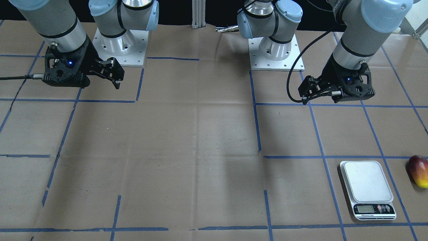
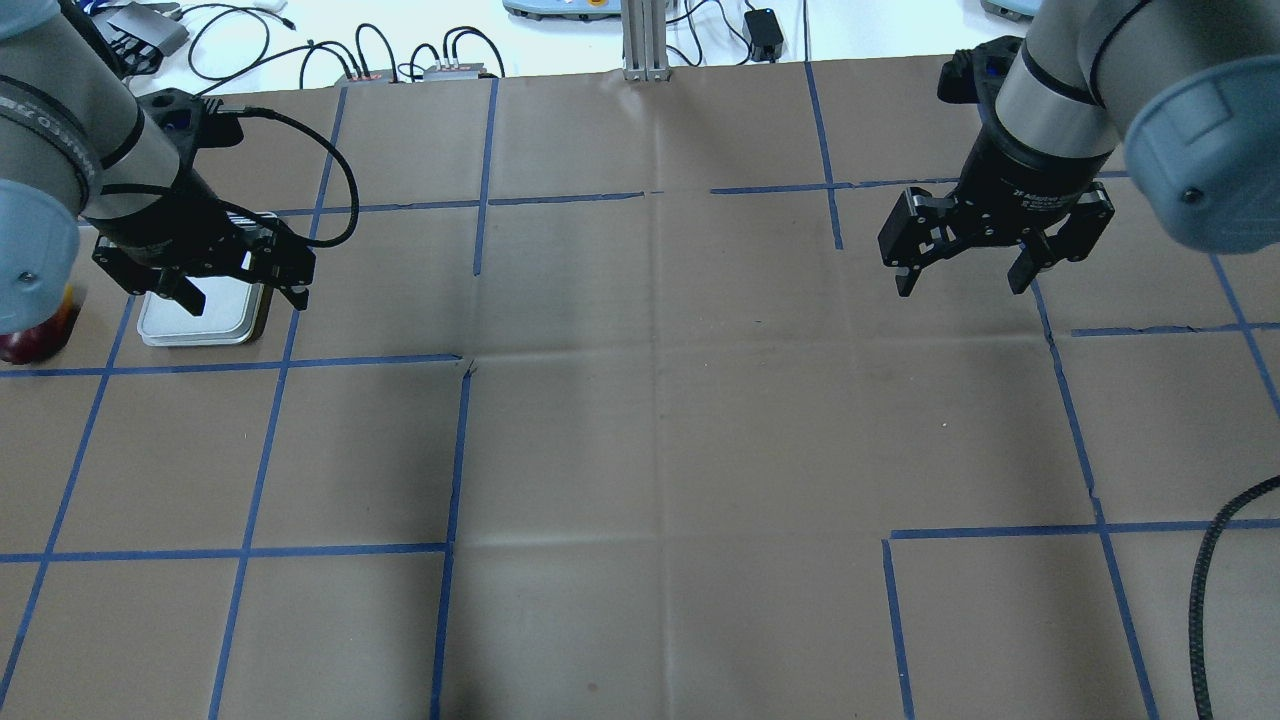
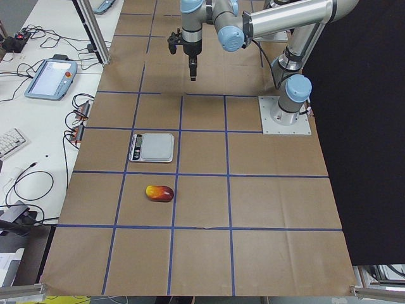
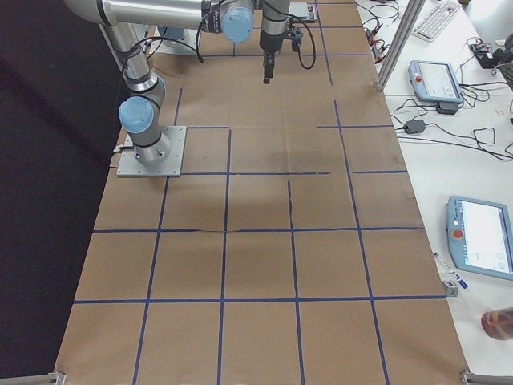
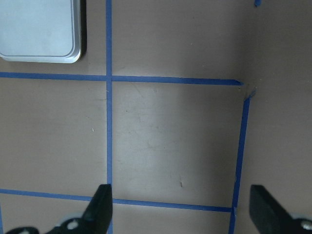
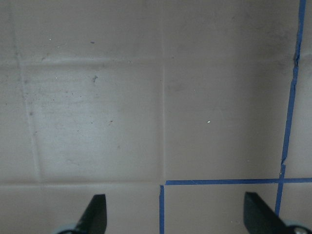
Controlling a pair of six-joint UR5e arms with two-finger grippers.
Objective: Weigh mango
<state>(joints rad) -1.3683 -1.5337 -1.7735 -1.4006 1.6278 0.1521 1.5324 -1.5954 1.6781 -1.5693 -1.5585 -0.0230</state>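
Observation:
The mango [image 1: 418, 170], dark red fading to yellow, lies on the brown paper beside the scale [image 1: 366, 185]. It also shows in the exterior left view [image 3: 159, 192] and, half hidden under my left arm, in the overhead view [image 2: 30, 345]. The scale's steel platform [image 2: 200, 325] is bare. My left gripper [image 2: 245, 298] is open and empty, raised above the table by the scale's near edge; the left wrist view shows its fingertips [image 5: 100, 209] wide apart and the scale's corner [image 5: 39, 29]. My right gripper [image 2: 958, 285] is open and empty, raised far from both.
Brown paper with a blue tape grid [image 1: 257, 134] covers the table. Both arm bases [image 1: 276, 50] stand at the robot's side. Cables and teach pendants [image 3: 50, 79] lie on the white bench beyond the table's far edge.

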